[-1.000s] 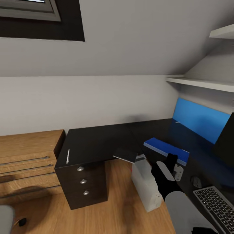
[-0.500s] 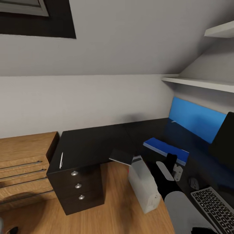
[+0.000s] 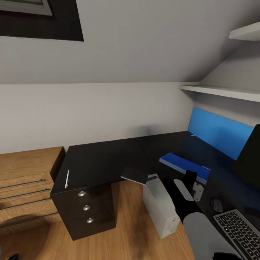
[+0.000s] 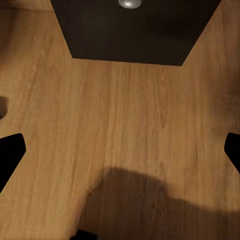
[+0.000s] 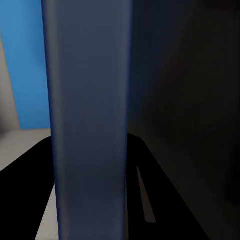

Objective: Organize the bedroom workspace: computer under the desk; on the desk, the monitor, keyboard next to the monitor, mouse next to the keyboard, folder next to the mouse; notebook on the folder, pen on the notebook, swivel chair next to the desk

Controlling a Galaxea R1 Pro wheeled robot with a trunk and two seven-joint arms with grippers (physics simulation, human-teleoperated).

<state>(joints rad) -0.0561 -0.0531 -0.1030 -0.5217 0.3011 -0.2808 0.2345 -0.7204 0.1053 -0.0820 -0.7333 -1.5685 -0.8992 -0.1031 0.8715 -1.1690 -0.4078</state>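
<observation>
The right gripper (image 3: 193,180) holds the blue folder (image 3: 185,166) between its fingers over the black desk (image 3: 101,160). The left gripper's fingers (image 4: 10,155) spread wide over the wood floor (image 4: 120,130).

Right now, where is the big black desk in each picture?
Head view: the desk runs across the middle, with its drawer unit at lower left.
Left wrist view: the drawer unit fills the picture's upper edge, with the wood floor below it.
Right wrist view: the dark surface is probably the desk top.
Shared landmark: a round silver knob, seen in the head and left wrist views.
</observation>
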